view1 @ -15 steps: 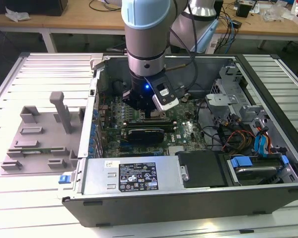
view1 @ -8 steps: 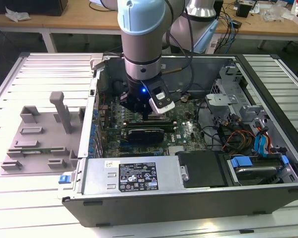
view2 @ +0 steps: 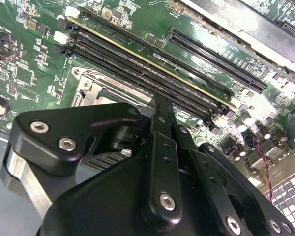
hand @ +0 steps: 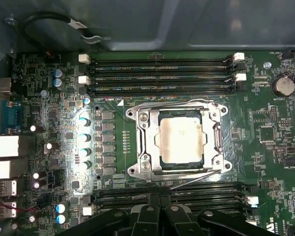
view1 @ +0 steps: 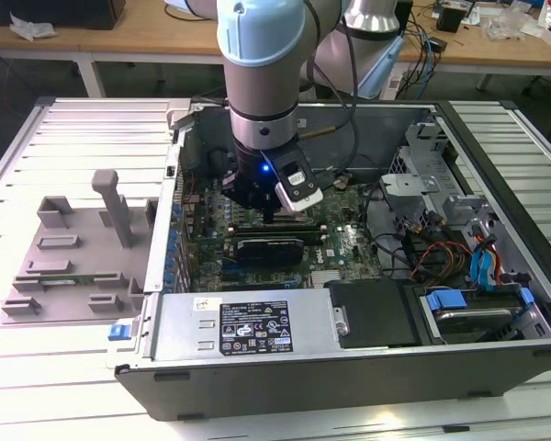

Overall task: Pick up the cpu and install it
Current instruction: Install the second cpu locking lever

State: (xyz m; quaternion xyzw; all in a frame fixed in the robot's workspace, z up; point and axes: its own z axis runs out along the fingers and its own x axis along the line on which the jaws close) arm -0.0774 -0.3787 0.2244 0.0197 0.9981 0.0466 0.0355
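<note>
The cpu point(hand: 181, 140) is a pale silvery square lying flat inside the metal socket frame point(hand: 142, 142) on the green motherboard point(hand: 64, 73) in the first wrist view. My gripper point(view1: 257, 207) hangs inside the open computer case point(view1: 496, 367), low over the board and directly above the socket area. Its black linkages point(hand: 160, 216) sit at the near edge of the socket, apart from the chip. In the second wrist view the gripper point(view2: 160, 105) points down at the socket's corner point(view2: 88, 83) and covers the chip. Nothing is seen in its grasp.
Rows of long black memory slots point(hand: 160, 73) run along both sides of the socket. A grey fixture tray point(view1: 73, 257) lies on the table at the exterior view's left. The power supply point(view1: 248, 326), drive bays and loose cables point(view1: 441, 248) crowd the case's near and right sides.
</note>
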